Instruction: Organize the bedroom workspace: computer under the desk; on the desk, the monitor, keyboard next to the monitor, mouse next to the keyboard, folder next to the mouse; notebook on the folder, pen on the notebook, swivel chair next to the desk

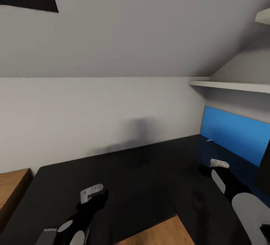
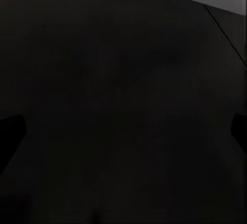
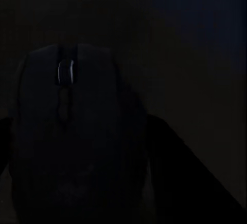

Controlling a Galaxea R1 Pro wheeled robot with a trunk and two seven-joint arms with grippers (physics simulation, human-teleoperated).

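Black on black is the hazard: the small dark oval mouse (image 3: 72,131) sits clenched in the right hand (image 3: 77,147) above the glossy black tabletop (image 1: 123,185), near its blue-panelled right edge. Released too high or tilted, it could skid or tumble; I cannot tell the left hand's (image 1: 93,196) state.

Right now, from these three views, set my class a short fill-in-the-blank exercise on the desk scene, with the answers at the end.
The top of the desk is coloured ____. The upright panel along the desk's right side is ____. In the right wrist view, the thing with a scroll wheel lying between the jaws is the ____. Missing words: black; blue; mouse.
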